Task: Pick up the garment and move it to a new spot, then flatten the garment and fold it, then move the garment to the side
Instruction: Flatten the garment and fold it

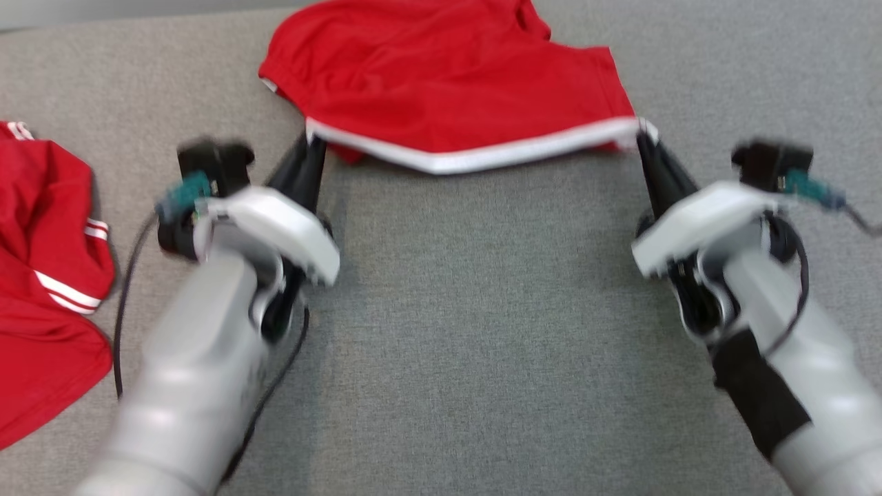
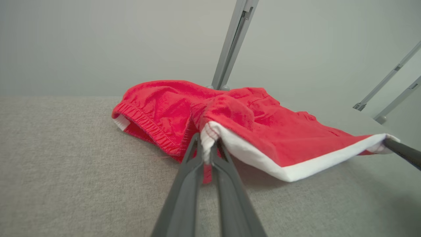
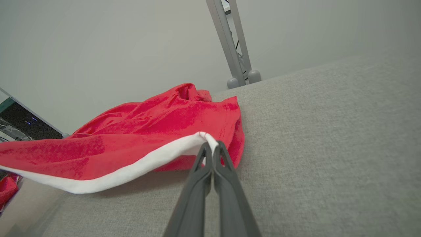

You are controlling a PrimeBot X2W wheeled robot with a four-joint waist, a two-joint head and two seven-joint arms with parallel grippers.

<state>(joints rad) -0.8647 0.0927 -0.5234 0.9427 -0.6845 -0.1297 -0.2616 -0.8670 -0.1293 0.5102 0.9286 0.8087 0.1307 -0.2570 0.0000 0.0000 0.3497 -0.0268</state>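
- My left jaws are closed tight on one corner of the white hem [image 1: 475, 160] of the red garment [image 1: 441, 76], left of centre in the head view.
- My right jaws are fully closed on the hem's other corner, at the right of that view.
- The hem hangs stretched between the two grips, sagging a little in the middle and raised off the grey surface [image 1: 468, 310]. The rest of the garment trails rumpled toward the top centre of the frame, its elastic waist end resting on the surface.
- A second red garment [image 1: 41, 275] lies at the left edge, well apart from mine.
- As I judge it, the pick-up is done and the move to a new spot is under way.
- Left to do: lay it flat, fold it, then shift it to the side.
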